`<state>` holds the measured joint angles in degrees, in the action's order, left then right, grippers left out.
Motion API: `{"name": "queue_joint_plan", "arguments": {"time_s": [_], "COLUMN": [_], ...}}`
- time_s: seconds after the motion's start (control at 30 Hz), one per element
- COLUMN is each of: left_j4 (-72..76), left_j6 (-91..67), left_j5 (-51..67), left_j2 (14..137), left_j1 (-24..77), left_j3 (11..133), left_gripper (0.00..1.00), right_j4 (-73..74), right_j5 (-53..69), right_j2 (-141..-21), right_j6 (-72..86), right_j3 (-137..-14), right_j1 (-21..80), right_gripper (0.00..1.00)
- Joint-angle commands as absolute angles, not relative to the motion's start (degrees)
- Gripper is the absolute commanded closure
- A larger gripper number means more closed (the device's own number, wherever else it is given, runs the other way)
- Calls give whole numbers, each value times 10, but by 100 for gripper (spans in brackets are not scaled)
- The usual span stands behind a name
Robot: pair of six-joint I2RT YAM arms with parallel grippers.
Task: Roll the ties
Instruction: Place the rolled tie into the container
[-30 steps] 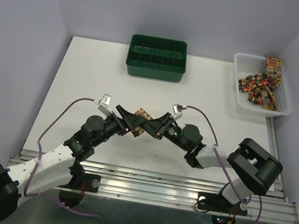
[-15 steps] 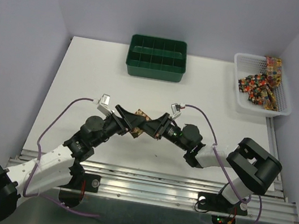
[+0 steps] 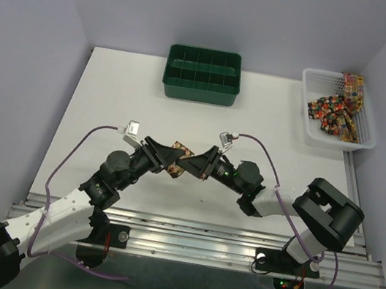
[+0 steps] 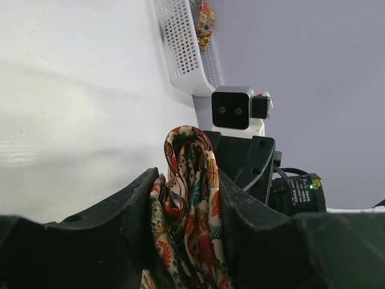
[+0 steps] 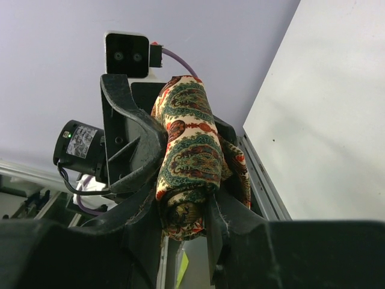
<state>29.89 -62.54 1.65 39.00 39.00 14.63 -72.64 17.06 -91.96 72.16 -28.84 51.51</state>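
A rolled tie [image 3: 179, 158] with a cream, red and green print hangs between my two grippers above the table's middle front. My left gripper [image 3: 168, 158] is shut on it from the left; the left wrist view shows the tie [image 4: 192, 205] pinched between both fingers. My right gripper [image 3: 190, 163] is shut on it from the right; the right wrist view shows the rolled tie [image 5: 187, 162] clamped between the fingers, its coiled end facing the camera. More ties [image 3: 336, 109] lie in the white mesh basket [image 3: 313, 127].
A green compartment tray [image 3: 203, 76] stands at the back centre. The white basket is at the back right, also seen in the left wrist view [image 4: 180, 54]. A metal rail [image 3: 201, 227] runs along the table's front edge.
Both grippers, still holding the tie, have shifted slightly left and a little toward the back. The left arm's wrist has drawn back slightly.
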Motion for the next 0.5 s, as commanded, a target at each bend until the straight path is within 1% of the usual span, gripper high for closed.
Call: {"name": "queue_joint_plan", "arguments": {"time_s": [0.0,0.03,0.07,0.13,0.2,0.23,0.33,0.37,0.4,0.47], "left_j4": [371,371,370,366,357,352,330,329,328,323], "left_j6": [-625,-621,-620,-612,-606,-599,-592,-587,-584,-584], "left_j5": [10,9,6,4,4,1,-21,-17,-13,-15], "left_j2": [371,369,367,357,345,343,334,331,331,332], "left_j1": [393,393,393,392,393,393,393,393,393,392], "left_j3": [152,150,149,149,148,149,155,155,155,156], "left_gripper": [72,73,75,78,87,100,100,100,100,100], "right_j4": [-702,-686,-663,-647,-589,-551,-497,-461,-449,-433], "right_j5": [228,238,235,222,194,185,145,127,120,108], "right_j2": [-911,-905,-899,-886,-852,-824,-781,-756,-743,-716], "right_j6": [673,666,651,638,612,594,569,556,550,541], "right_j3": [-284,-286,-279,-265,-251,-248,-248,-251,-252,-252], "right_j1": [530,530,532,532,532,531,532,532,532,532], "right_gripper": [96,88,76,69,58,51,41,33,27,26]}}
